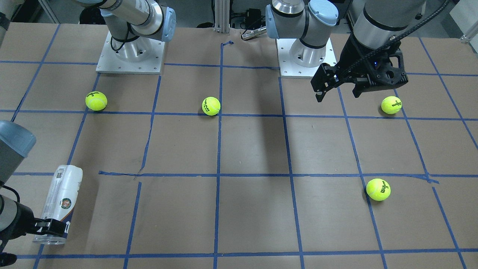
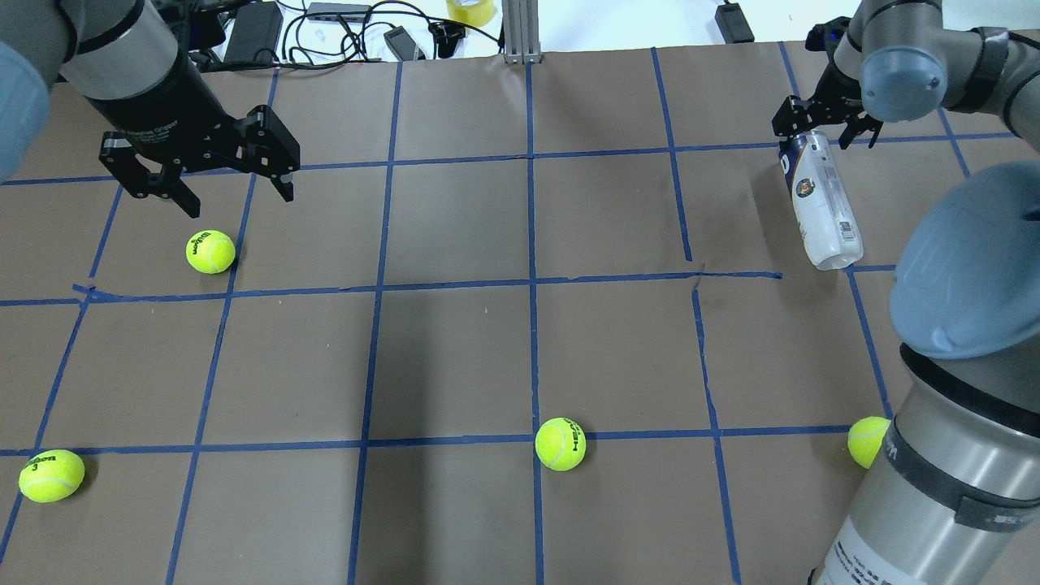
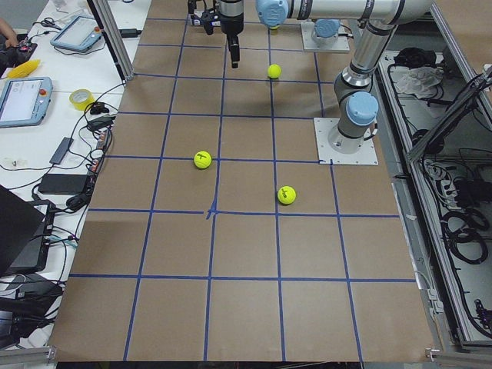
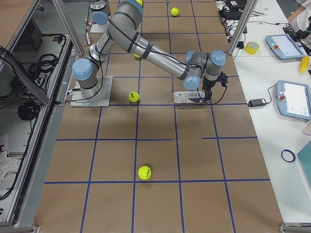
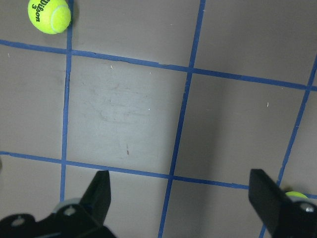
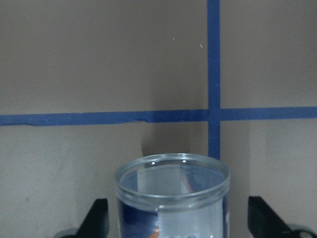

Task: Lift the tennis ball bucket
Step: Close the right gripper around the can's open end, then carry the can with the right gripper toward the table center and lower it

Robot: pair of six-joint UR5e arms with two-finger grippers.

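The tennis ball bucket (image 2: pixel 819 207) lies on its side on the surface (image 2: pixel 528 357), in the upper right of the overhead view and the lower left of the front-facing one. Its clear rim (image 6: pixel 173 171) sits at the end nearest the top of the overhead frame.

The right pincer (image 2: pixel 822 136) straddles that end. In the right wrist view its fingers (image 6: pixel 99 218) stand wide on either side of the can with bare surface showing in both gaps, so nothing is gripped yet. The left pincer (image 2: pixel 240 201) hangs wide and empty in the upper left of the overhead view, just above a tennis ball (image 2: pixel 210 251) and well apart from the job.

The step in hand looks like closing on the can before the lift. The can sits roughly centred between the fingers, which suits an even squeeze. Thin clear plastic near an open mouth will likely flex, so a firm but measured close seems wiser than a hard one. Because the hold is at one end, the long body will probably droop as it rises — a slow, straight lift should keep it from swinging or slipping out.
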